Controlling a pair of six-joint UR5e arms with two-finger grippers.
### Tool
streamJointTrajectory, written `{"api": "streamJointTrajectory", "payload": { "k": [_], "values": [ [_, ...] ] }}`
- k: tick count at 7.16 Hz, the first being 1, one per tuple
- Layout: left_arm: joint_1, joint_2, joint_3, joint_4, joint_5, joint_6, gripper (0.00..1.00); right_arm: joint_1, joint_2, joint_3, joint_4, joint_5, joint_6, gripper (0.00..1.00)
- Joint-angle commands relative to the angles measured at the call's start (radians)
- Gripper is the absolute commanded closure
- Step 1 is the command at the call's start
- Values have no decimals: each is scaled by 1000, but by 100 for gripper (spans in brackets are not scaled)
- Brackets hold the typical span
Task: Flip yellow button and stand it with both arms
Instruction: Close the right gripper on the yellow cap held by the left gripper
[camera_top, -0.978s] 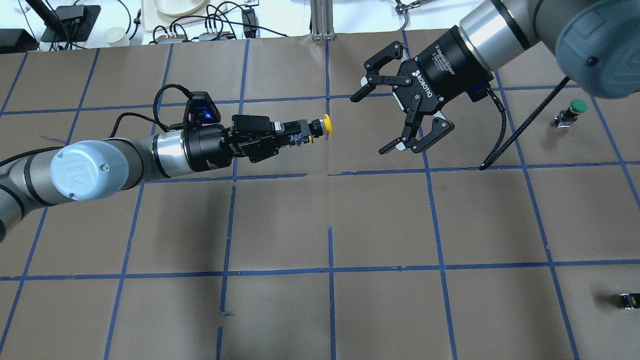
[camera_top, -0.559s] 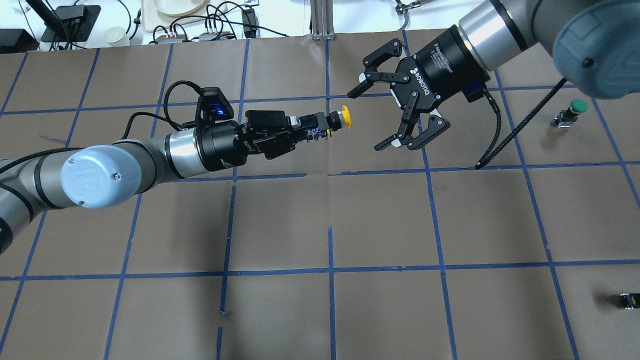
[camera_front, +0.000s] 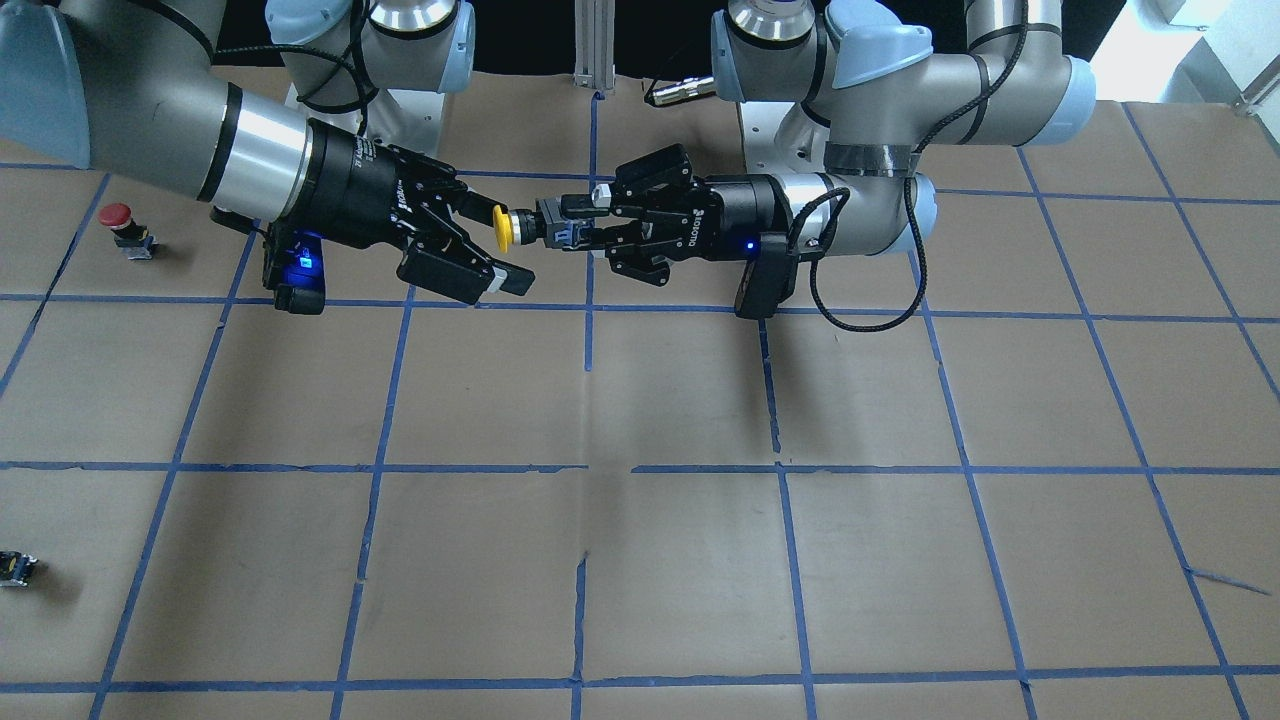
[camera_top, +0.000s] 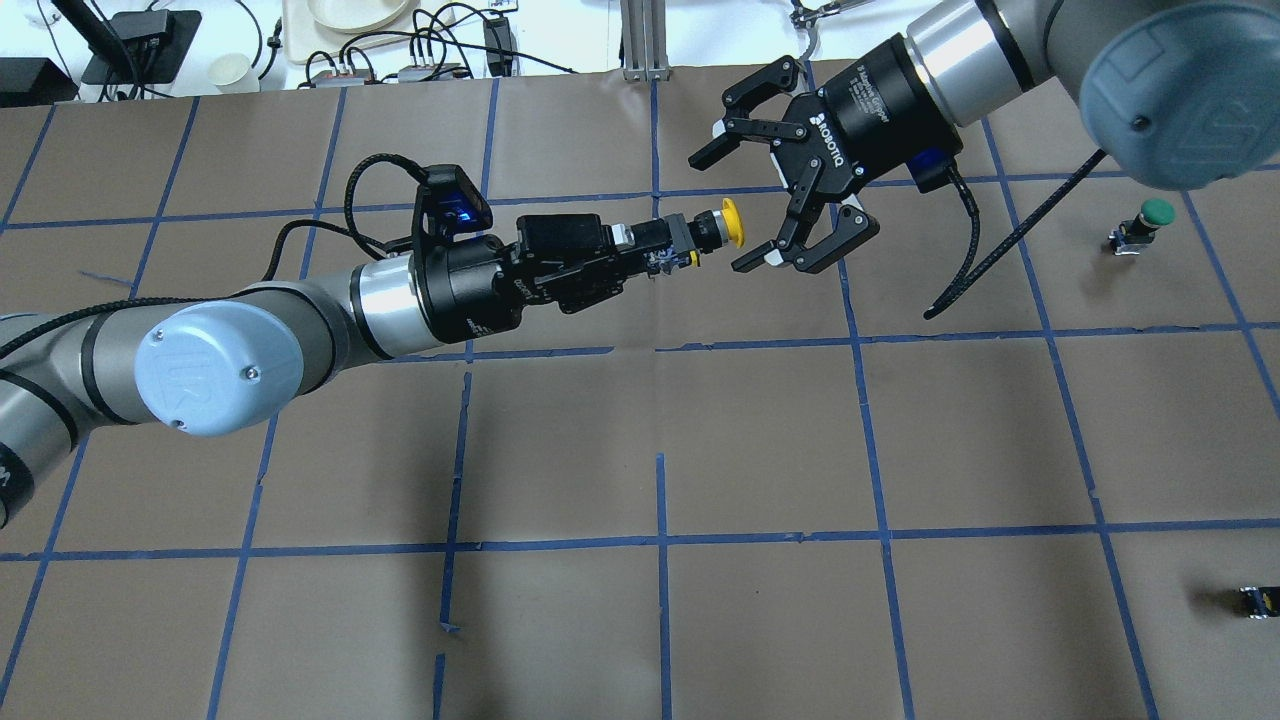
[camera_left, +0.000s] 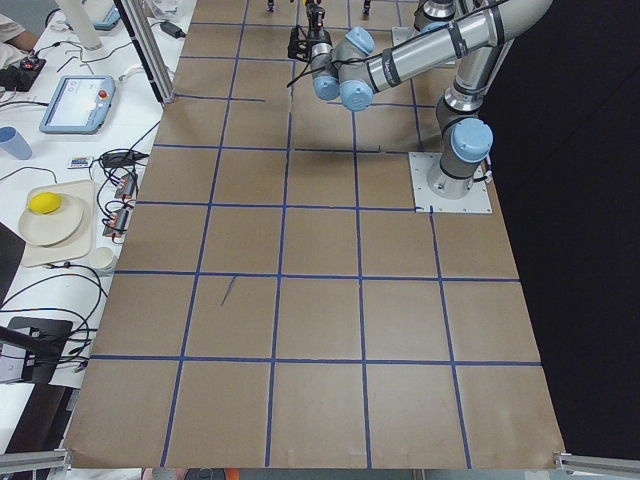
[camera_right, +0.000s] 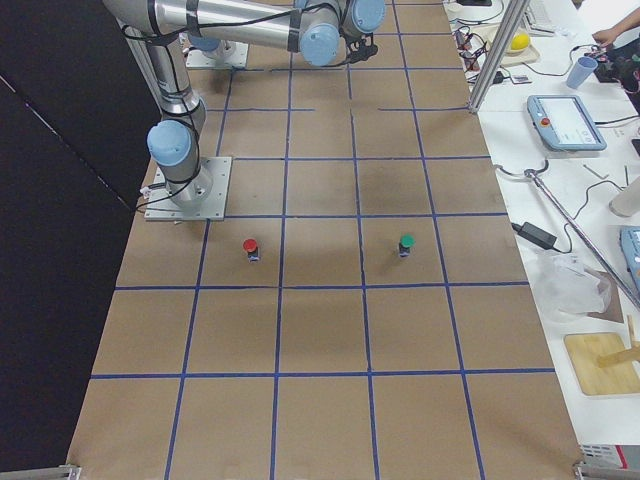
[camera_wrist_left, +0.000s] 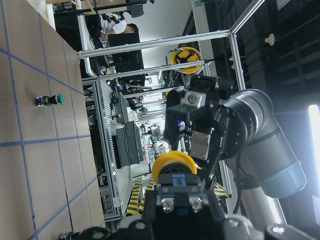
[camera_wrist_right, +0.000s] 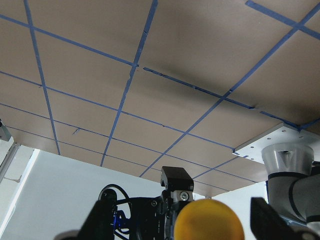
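Brown paper crossed with blue tape covers the table (camera_top: 760, 440), and from overhead you find the yellow button (camera_top: 712, 230) off it, carried level by the left arm (camera_top: 300, 320). The left fingers (camera_top: 635, 243) are clamped on its blocky base, so its long axis runs straight out along that arm with the yellow cap leading. The right fingers (camera_top: 765, 262), on the right arm (camera_top: 960, 50), are spread wide and empty. The cap sits right at their mouth, about on the line between the two tips, touching neither as far as you can tell. Facing the robot, the sides swap but the same relation shows: the base is buried in the closed pair, the stem is horizontal, and the cap has one spread finger on either side of it. Your left wrist camera looks along the button from behind the base, with the cap beyond it and the other arm's wrist looming behind that. Your right wrist camera shows the cap low between two dark fingers, apart from each but much nearer the right-hand one. Both end-of-table views put the hand-over far off and too small to read. So the right arm is the free one at hand, and I judge its closing must land across the axis, on the cap or the stem just behind it, before the left pair lets go.
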Motion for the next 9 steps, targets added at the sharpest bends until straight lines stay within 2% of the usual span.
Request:
{"api": "streamJointTrajectory", "payload": {
  "k": [1,3,4,6,7,9],
  "values": [
    [-9,0,-3,0,-16,-2,94,-13,-6,-1,5,-11,28,1],
    [-9,0,0,0,-16,-3,94,-31,-15,-1,12,-12,31,3],
    [-7,0,0,0,-16,-5,94,-31,-24,2,14,-11,31,8],
    [-7,0,3,0,-16,-6,94,-30,-26,8,15,-5,33,10],
    [-6,0,3,0,-16,-6,94,-30,-26,10,15,-5,33,15],
    [-6,3,6,2,-16,-9,94,-30,-26,10,15,0,31,42]
  ]
}}
